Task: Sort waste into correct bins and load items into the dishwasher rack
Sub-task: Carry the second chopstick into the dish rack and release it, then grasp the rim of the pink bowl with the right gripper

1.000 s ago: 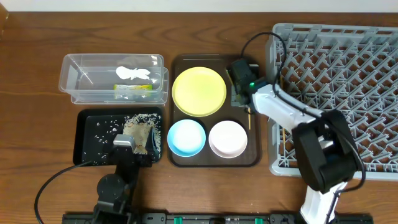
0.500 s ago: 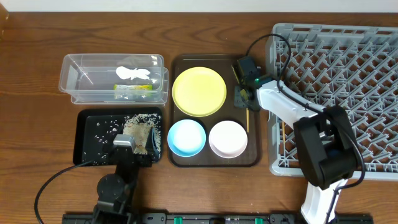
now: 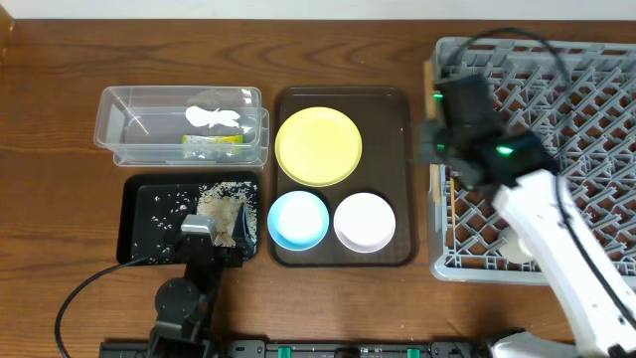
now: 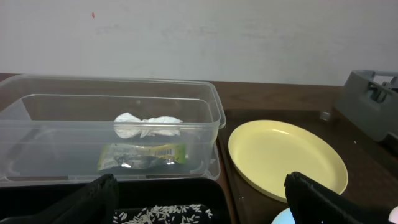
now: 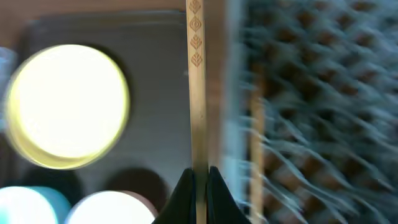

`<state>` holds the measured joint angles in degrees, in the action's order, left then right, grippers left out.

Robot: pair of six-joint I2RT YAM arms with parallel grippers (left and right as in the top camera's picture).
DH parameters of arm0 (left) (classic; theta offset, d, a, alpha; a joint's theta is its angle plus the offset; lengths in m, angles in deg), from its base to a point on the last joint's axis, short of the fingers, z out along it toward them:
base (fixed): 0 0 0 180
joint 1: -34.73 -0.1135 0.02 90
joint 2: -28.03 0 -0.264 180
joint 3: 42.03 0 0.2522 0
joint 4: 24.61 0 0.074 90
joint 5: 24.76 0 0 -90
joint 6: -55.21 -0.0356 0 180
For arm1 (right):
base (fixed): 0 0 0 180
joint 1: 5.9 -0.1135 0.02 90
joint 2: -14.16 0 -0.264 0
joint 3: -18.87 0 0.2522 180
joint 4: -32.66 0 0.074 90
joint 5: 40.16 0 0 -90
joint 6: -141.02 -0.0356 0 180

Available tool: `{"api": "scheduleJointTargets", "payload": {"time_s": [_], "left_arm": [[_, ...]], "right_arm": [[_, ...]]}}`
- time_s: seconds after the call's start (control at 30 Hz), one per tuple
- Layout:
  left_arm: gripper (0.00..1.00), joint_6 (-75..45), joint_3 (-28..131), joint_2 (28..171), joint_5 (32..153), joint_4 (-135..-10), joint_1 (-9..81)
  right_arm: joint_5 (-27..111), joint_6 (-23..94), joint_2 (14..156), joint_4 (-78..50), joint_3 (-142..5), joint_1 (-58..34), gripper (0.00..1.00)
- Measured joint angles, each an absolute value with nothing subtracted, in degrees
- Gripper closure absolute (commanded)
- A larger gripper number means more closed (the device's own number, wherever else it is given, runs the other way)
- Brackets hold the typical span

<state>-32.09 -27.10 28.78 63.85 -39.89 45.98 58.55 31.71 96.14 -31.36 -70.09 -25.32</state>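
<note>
My right gripper (image 5: pixel 199 180) is shut on a wooden chopstick (image 5: pixel 196 93) and holds it over the left edge of the grey dishwasher rack (image 3: pixel 556 99). In the overhead view the gripper (image 3: pixel 437 134) hangs between the brown tray and the rack. A second chopstick (image 3: pixel 449 199) lies in the rack. The yellow plate (image 3: pixel 318 146), blue bowl (image 3: pixel 297 219) and white bowl (image 3: pixel 364 221) sit on the brown tray. My left gripper (image 4: pixel 199 205) is open over the black tray (image 3: pixel 139 229), which holds rice scraps (image 3: pixel 224 194). The clear tub (image 3: pixel 109 129) holds the white paper (image 3: pixel 211 114) and the wrapper (image 3: pixel 212 141).
The brown serving tray (image 3: pixel 397 129) lies between the bins and the rack. A cable runs from the right wrist over the rack's top left corner. The left arm's base and cable sit at the front left edge of the table.
My right gripper has lifted a chopstick off the brown tray and moved right and up to the rack's left edge. The left arm has not moved.
</note>
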Motion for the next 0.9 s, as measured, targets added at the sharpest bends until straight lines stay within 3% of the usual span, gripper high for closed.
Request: {"api": "scheduleJointTargets", "payload": {"time_s": [0.23, 0.37, 0.43, 0.67, 0.9], "left_arm": [[0.12, -32.1, -27.1, 28.8, 63.9, -39.9, 46.0], [0.12, -32.1, -27.1, 28.8, 63.9, -39.9, 46.0], [0.12, -32.1, -27.1, 28.8, 63.9, -39.9, 46.0], [0.12, -32.1, -27.1, 28.8, 63.9, -40.0, 46.0], [0.12, -32.1, -27.1, 28.8, 63.9, -40.0, 46.0]], "right_arm": [[61.0, 33.3, 99.3, -31.9, -66.7, -19.8, 0.96], [61.0, 34.8, 103.7, -31.8, -65.1, -19.7, 0.71], [60.9, 34.9, 104.4, -31.9, -64.8, -19.7, 0.64], [57.4, 35.6, 100.6, -31.8, -64.8, -22.1, 0.59], [50.7, 37.1, 97.0, -30.5, -65.0, -33.6, 0.57]]}}
